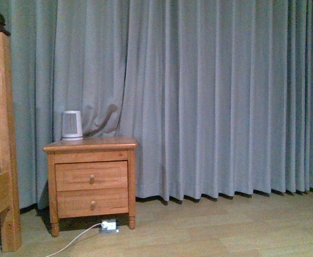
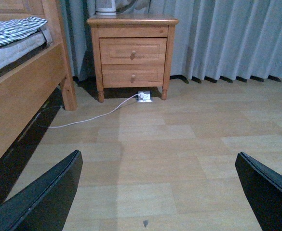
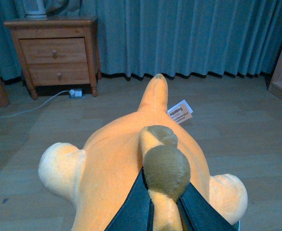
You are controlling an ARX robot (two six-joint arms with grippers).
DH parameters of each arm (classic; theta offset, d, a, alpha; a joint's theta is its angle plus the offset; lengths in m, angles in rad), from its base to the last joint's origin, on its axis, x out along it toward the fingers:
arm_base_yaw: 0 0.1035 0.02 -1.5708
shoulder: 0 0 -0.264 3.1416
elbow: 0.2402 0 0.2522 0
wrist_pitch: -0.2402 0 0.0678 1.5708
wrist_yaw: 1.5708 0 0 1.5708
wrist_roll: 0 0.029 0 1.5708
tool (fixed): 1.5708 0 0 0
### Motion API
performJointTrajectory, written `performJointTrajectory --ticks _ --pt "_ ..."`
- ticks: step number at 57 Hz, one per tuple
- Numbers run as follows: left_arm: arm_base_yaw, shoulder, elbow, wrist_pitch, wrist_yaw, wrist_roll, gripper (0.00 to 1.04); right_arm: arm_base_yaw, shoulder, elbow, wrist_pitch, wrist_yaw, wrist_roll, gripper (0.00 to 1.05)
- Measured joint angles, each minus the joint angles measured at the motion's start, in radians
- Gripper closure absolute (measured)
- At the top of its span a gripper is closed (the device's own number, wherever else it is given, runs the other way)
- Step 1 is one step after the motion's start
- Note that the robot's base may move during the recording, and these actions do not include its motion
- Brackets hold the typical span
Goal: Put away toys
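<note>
Gripping the plush toy (image 3: 131,163) along its back ridge, the right gripper (image 3: 165,192) has its jaws pinched in either side of an olive bump (image 3: 166,171). The toy sits directly beneath that wrist, over the floor (image 3: 247,144). The left gripper (image 2: 158,159) is spread wide, empty. The nightstand (image 1: 91,179) stands at eight o'clock in the front view. Judged light, soft and yielding, not fragile. The raised ridge is the soundest hold; the rounded body would squash and slip.

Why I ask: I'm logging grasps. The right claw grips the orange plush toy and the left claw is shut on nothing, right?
Not quite: the left claw is open, not shut; the left wrist view shows its fingers spread wide. It is empty, and the right claw does grip the orange plush toy.
</note>
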Motion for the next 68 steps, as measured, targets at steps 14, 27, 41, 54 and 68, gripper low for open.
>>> performJointTrajectory --ticks 14,27,41,54,68 --pt "0.000 0.000 0.000 0.000 0.000 0.000 0.06 0.000 0.000 0.000 0.000 0.000 0.000 0.99" --pt "0.000 0.000 0.000 0.000 -0.001 0.000 0.06 0.000 0.000 0.000 0.000 0.000 0.000 0.99" --pt "0.000 0.000 0.000 0.000 0.000 0.000 0.06 0.000 0.000 0.000 0.000 -0.001 0.000 0.99" --pt "0.000 -0.001 0.000 0.000 0.000 0.000 0.06 0.000 0.000 0.000 0.000 0.000 0.000 0.99" --pt "0.000 -0.001 0.000 0.000 -0.001 0.000 0.06 0.000 0.000 0.000 0.000 0.000 0.000 0.99"
